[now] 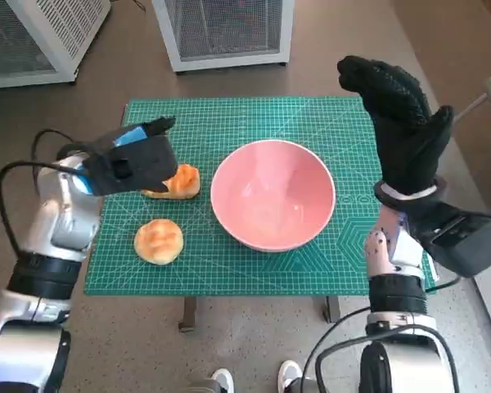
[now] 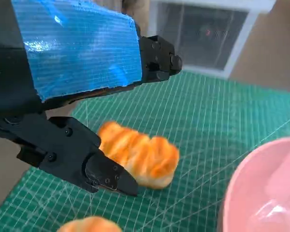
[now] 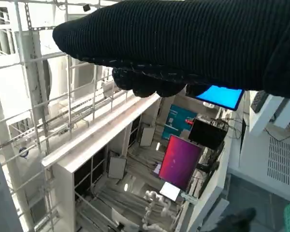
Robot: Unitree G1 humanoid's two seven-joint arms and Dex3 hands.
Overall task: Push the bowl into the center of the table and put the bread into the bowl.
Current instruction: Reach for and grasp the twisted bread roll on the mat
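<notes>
The tabletop [image 1: 311, 115] is shown with a pink bowl [image 1: 272, 195] near its centre. Beside the bowl, toward the left edge, a long bread roll [image 2: 140, 154] is lain with its axis pointing at the bowl; it is judged soft, light, best pinched across its middle. The left hand [image 1: 131, 160] is spread above it, empty; the right hand [image 1: 401, 123] is raised, spread.

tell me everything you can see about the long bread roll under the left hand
The long bread roll is golden-orange on top and paler along its sides, with a ridged, pull-apart looking crust that seems soft and glazed. It lies flat on the green cutting mat, between the pink bowl and the mat's left edge, apart from the bowl. The left hand hovers over it with fingers spread on either side; the upper one in the left wrist view does not touch it, but whether the lower one does cannot be told. A round bun lies separately nearby.
</notes>
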